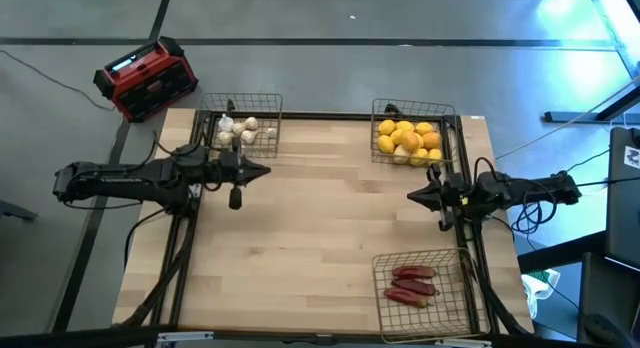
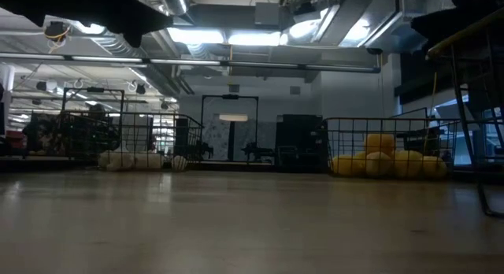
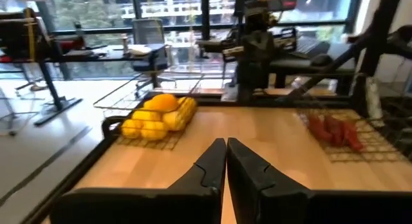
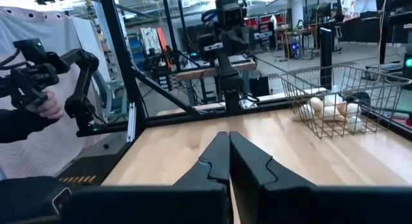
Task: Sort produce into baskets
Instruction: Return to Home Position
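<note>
Yellow-orange fruits (image 1: 408, 140) heaped, whitish bulbs (image 1: 238, 130) (knobbly); long dark red peppers (image 1: 412, 285)

bulbs (image 1: 238, 130) in far-left basket (image 1: 268, 107) | round fruits (image 1: 408, 140) in far-right basket (image 1: 446, 113) | peppers (image 1: 413, 285) in near-right basket (image 1: 452, 278)

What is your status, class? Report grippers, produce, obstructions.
Left gripper shut, empty, left side. Right gripper shut, empty, right side. Bulbs, yellow and orange fruit, red peppers sorted into separate baskets. Nothing in the way.

1 overhead, 1 low (2 wrist-mounted)
</note>
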Available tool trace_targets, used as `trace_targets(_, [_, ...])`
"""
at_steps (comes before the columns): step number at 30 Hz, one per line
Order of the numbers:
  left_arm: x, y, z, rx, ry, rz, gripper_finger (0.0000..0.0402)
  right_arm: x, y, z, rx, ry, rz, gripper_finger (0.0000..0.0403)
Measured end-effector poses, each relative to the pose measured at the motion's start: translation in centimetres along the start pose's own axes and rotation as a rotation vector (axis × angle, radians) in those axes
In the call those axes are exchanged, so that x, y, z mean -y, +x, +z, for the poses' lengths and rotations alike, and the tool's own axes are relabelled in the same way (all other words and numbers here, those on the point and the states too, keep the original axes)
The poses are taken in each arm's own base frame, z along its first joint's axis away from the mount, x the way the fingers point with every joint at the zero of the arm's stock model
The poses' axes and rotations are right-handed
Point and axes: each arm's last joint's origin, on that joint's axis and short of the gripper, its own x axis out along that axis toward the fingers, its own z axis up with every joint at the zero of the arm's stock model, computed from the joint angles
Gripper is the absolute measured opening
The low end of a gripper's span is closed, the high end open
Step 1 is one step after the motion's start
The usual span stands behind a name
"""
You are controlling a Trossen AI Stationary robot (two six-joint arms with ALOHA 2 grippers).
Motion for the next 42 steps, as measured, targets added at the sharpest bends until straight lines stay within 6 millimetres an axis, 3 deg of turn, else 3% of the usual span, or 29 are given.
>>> trace_targets(5, [0.0,-0.5,-0.5,0.026,0.032,-0.025,0.0012,0.2,-0.1,-1.4,0.026,-0.003,-0.003,0.0009])
trace_targets(12, [0.2,-2.1,-4.1,0.087,-0.071,-0.041,0.0013,0.9,0.2,-3.5,0.067,-0.003,-0.104,0.0009])
trace_targets(23, [0.3,-4.3,-8.7,0.203,-0.206,-0.043,0.0013,1.0,0.2,-3.8,0.055,-0.027,-0.143,0.0009])
trace_targets(42, [0.3,-4.8,-9.8,0.101,-0.221,-0.030,0.0013,1.1,0.2,-4.1,0.023,-0.033,-0.145,0.0009])
